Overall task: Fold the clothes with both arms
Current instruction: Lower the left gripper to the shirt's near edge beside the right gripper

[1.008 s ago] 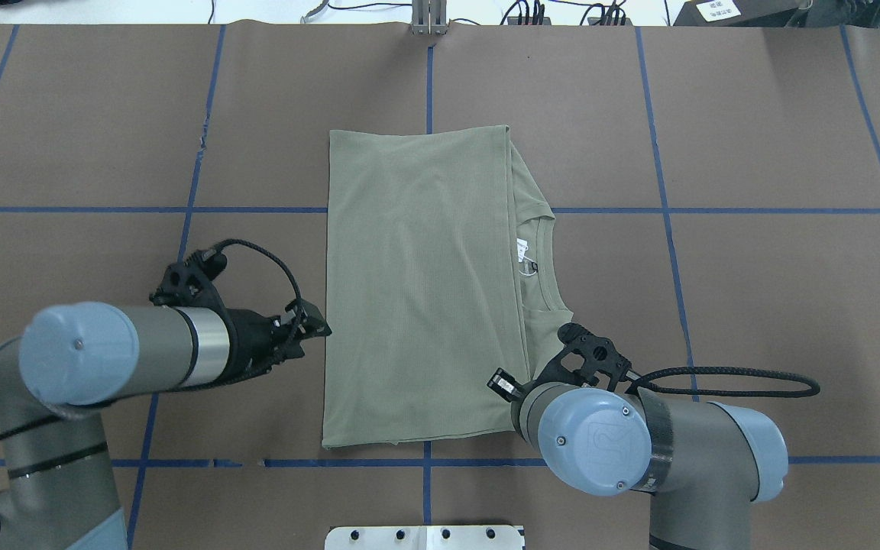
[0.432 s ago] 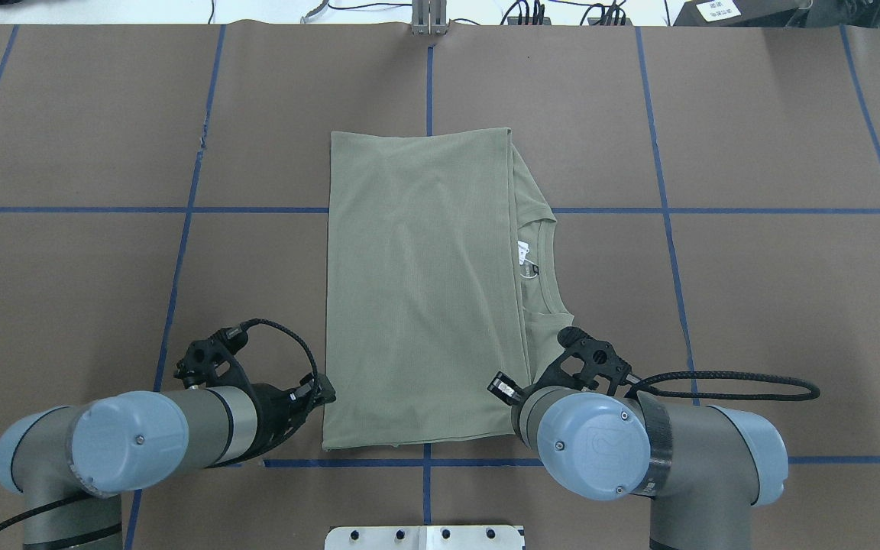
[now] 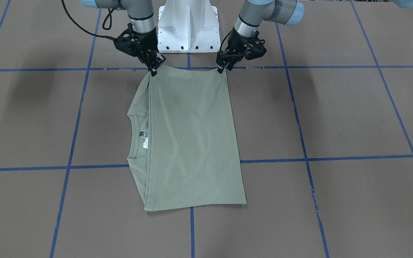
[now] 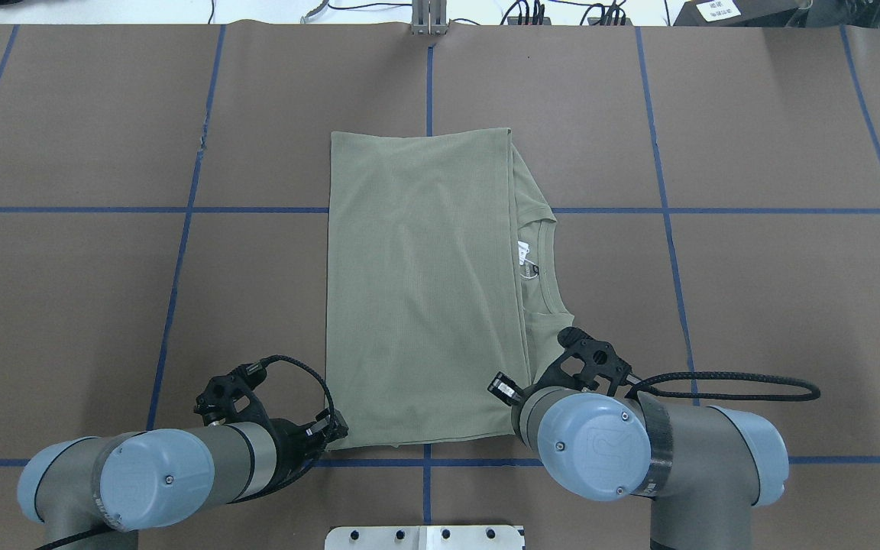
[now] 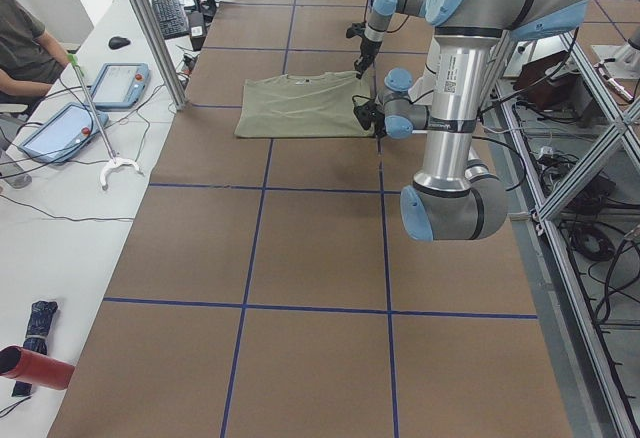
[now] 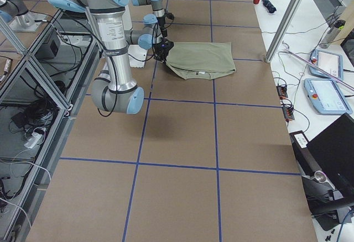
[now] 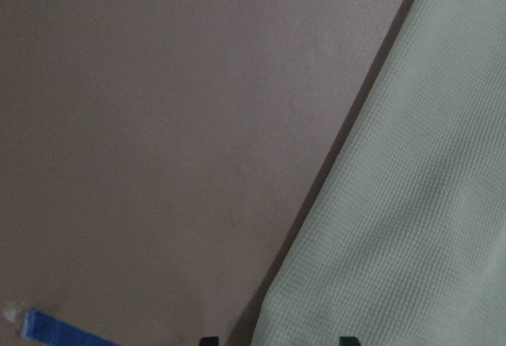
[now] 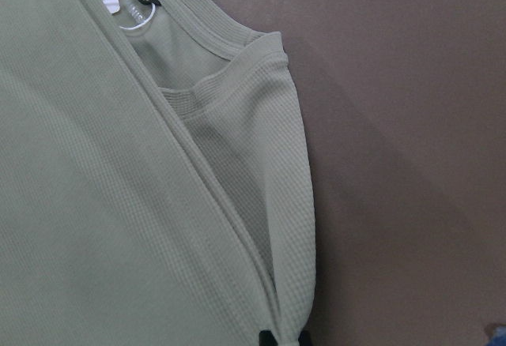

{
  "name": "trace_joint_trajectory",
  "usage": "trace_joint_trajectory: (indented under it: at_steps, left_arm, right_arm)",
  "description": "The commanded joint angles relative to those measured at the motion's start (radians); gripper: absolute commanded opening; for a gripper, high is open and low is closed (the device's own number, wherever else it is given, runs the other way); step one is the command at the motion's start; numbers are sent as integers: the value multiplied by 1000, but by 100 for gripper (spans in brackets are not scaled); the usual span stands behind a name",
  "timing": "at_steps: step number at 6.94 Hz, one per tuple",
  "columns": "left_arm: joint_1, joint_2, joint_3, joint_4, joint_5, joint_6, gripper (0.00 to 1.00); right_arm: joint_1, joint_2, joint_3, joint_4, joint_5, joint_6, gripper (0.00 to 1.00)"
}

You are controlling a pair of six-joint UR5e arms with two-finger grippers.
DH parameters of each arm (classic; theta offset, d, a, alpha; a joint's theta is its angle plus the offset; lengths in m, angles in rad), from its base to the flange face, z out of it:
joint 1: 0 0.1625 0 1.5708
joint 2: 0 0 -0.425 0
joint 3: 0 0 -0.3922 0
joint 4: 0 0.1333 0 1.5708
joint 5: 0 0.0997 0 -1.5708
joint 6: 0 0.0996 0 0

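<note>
The sage-green shirt [image 4: 417, 290] lies folded flat in the middle of the table, also seen from the front [image 3: 188, 139]. Its collar and white tag [image 4: 522, 250] peek out on the overhead view's right. My left gripper [image 4: 335, 430] is at the shirt's near-left corner. In the left wrist view [image 7: 274, 340] its fingertips stand apart with the shirt's edge [image 7: 411, 204] between them. My right gripper [image 3: 153, 70] is at the near-right corner, hidden under its wrist in the overhead view. In the right wrist view [image 8: 282, 336] it is shut on a pinch of shirt [image 8: 103, 188].
The brown table cover has a grid of blue tape lines [image 4: 661, 210]. The white base block [image 3: 186, 25] stands just behind both grippers. A metal post [image 4: 429, 19] is at the far edge. A seated person [image 5: 25, 43] and tablets are at a side table.
My left arm has moved toward the robot along the shirt's left edge, from mid-edge to the near-left corner. The right arm and the shirt have not moved.
</note>
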Motion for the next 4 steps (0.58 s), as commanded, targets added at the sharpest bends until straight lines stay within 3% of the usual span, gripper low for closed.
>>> trace_joint_trajectory:
  at_steps: [1,2,4]
  left_arm:
    - [1,-2,2,0,2,0,6]
    - [1,-2,1,0,0,0,0]
    - [-3,-23,-22,2,0,-9,0]
  right_arm:
    - [0,1,1,0,0,0,0]
    - [0,1,1,0,0,0,0]
    - [0,1,4,2,-2,2,0]
